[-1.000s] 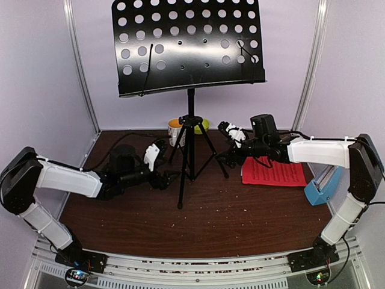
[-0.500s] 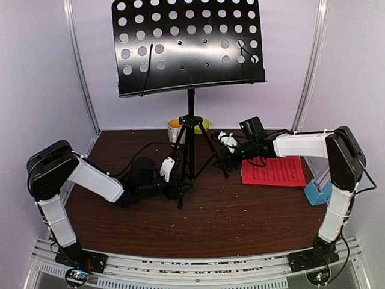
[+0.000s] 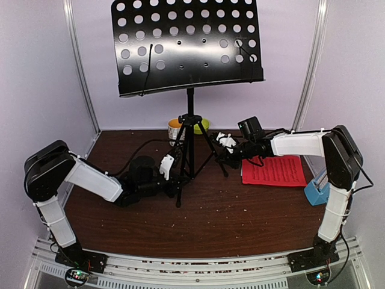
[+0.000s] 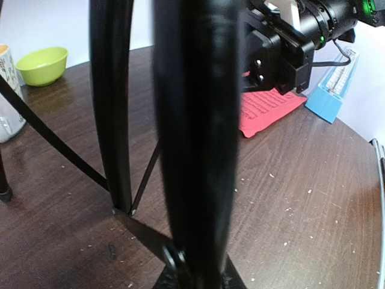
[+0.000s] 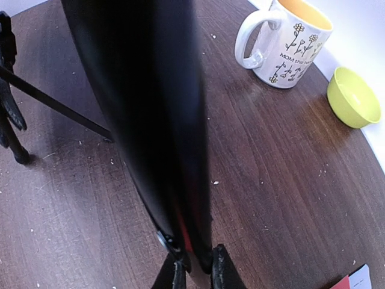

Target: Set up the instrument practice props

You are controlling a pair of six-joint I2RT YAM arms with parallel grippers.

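The black music stand point(image 3: 189, 45) stands upright mid-table on its tripod, its perforated desk bare. My left gripper point(image 3: 178, 180) is low at the front tripod leg point(image 4: 198, 150) and shut on it; the leg fills the left wrist view and hides the fingertips. My right gripper point(image 3: 220, 155) is shut on the right tripod leg point(image 5: 150, 120), a finger point(image 5: 219, 271) on either side of it. A red sheet-music page point(image 3: 274, 171) lies flat at the right. The light-blue metronome point(image 3: 319, 188) stands at the table's right edge.
A white-and-orange mug point(image 3: 175, 131) and a small green bowl point(image 3: 201, 125) sit at the back, just behind the tripod. White walls and metal frame posts close in the table on three sides. The third tripod leg point(image 4: 111, 120) reaches the table behind my left gripper.
Both arms have moved in to the tripod, and each gripper has gone from wide open to shut on a leg. The desk has shifted slightly.
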